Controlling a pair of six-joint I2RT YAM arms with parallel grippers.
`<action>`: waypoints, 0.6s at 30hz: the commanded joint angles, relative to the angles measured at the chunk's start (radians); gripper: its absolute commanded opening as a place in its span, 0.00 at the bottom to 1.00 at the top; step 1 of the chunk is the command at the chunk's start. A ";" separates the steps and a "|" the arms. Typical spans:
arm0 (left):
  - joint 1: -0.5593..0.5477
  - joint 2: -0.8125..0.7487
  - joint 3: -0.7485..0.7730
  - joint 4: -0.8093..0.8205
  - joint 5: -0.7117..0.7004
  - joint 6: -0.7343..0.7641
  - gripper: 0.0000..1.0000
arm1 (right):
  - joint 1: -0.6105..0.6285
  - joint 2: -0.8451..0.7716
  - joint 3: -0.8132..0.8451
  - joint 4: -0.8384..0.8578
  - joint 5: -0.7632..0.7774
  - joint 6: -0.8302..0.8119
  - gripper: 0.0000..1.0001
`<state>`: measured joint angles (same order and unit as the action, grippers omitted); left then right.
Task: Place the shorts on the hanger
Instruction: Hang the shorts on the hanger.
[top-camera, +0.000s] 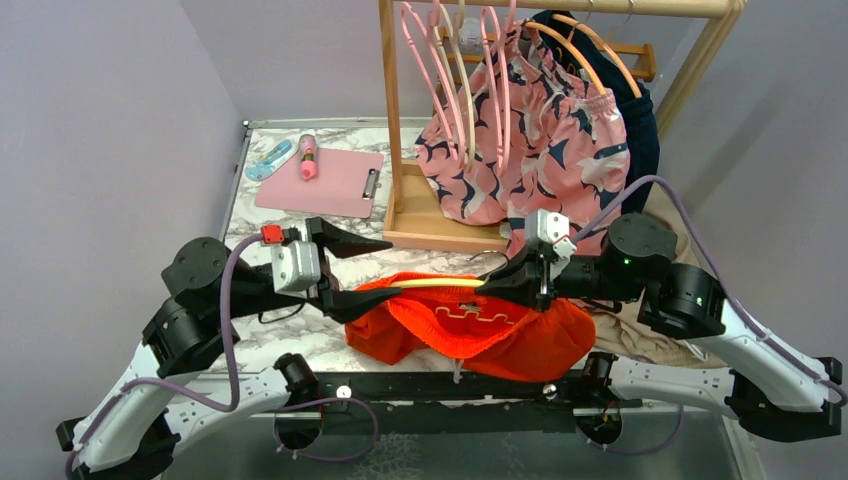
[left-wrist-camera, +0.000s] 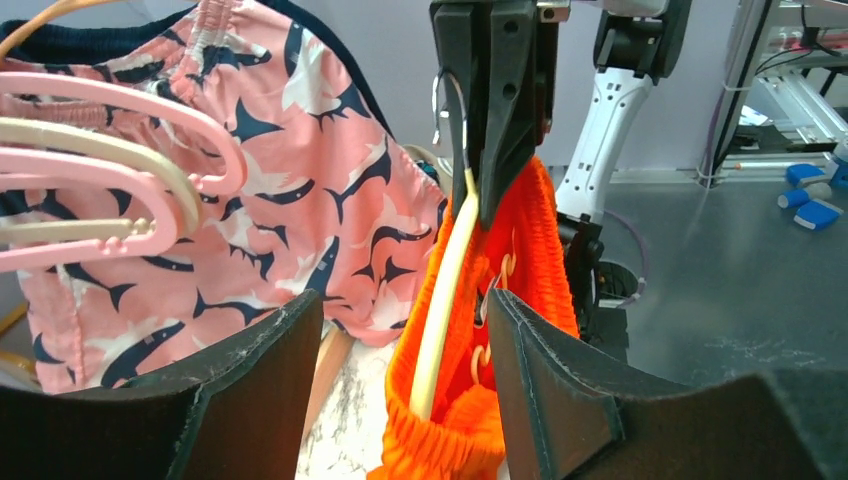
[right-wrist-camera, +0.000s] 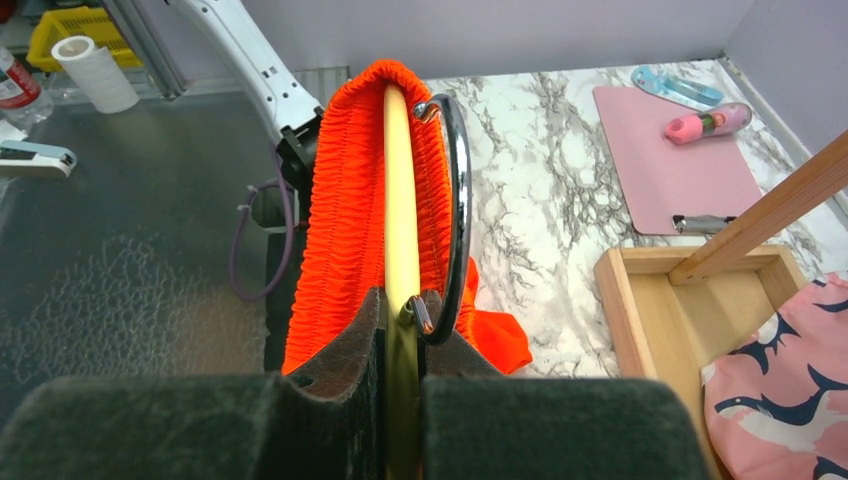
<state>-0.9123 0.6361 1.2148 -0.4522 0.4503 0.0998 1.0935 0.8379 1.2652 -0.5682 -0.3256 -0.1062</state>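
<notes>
The orange-red shorts hang with their waistband threaded over the pale-yellow hanger, held level above the table's front edge. My right gripper is shut on the hanger at the base of its metal hook, and the ruffled waistband runs along both sides of the bar. My left gripper stands open at the hanger's left end. In the left wrist view the hanger and the shorts lie between the spread fingers of my left gripper, with a gap only on the left.
A wooden rack at the back carries pink hangers and pink shark-pattern shorts. A pink clipboard and a pink tube lie at the back left. A beige garment lies under my right arm.
</notes>
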 joint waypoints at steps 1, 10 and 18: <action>0.000 0.081 0.039 0.027 0.097 0.015 0.64 | 0.001 0.006 0.046 0.110 -0.028 -0.012 0.01; 0.000 0.189 0.026 0.028 0.221 0.026 0.64 | 0.002 0.037 0.066 0.105 -0.032 -0.029 0.01; 0.000 0.217 -0.001 0.021 0.229 0.042 0.64 | 0.000 0.056 0.077 0.109 -0.033 -0.039 0.01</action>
<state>-0.9119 0.8539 1.2316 -0.4381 0.6384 0.1192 1.0935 0.8970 1.2900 -0.5644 -0.3305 -0.1326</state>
